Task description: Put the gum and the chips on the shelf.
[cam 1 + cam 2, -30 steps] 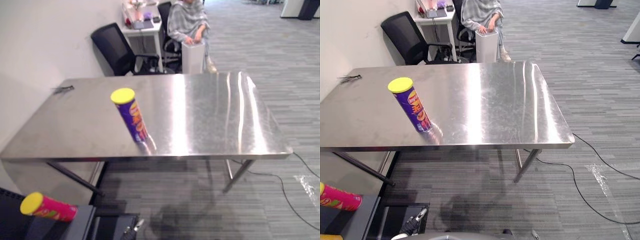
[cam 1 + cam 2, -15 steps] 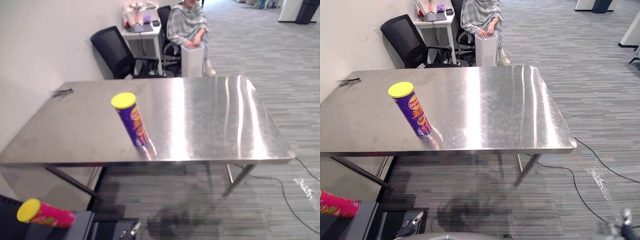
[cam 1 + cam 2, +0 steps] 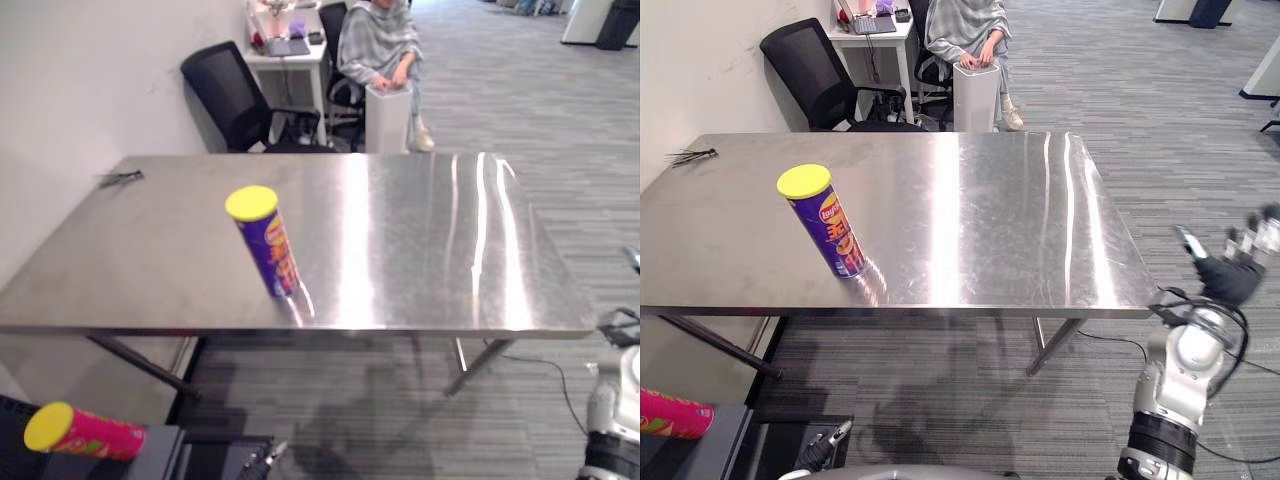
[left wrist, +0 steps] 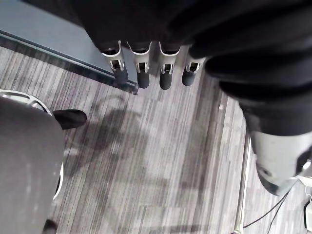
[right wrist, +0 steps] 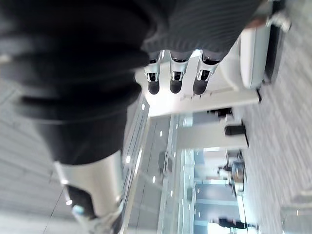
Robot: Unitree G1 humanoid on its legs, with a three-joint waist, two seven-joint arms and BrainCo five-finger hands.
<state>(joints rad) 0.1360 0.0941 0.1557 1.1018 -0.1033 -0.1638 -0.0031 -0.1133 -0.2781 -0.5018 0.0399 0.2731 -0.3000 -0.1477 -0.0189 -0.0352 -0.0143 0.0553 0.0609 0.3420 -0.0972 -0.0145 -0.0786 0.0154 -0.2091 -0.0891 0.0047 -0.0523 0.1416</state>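
Steel table (image 3: 990,220) bore a purple chips can (image 3: 830,225) near its front edge. Right hand (image 3: 1232,278), off the table's right edge, had fingers spread; left hand (image 4: 141,78) fingers were straight; both empty.

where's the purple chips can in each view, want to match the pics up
Left eye view: purple chips can stands on the table, left of middle, near the front edge.
Right eye view: same can, further toward the picture's left.
Left wrist view: left hand over carpet.
Right wrist view: right hand before a bright room.
Shared landmark: black chair behind the table's far edge.
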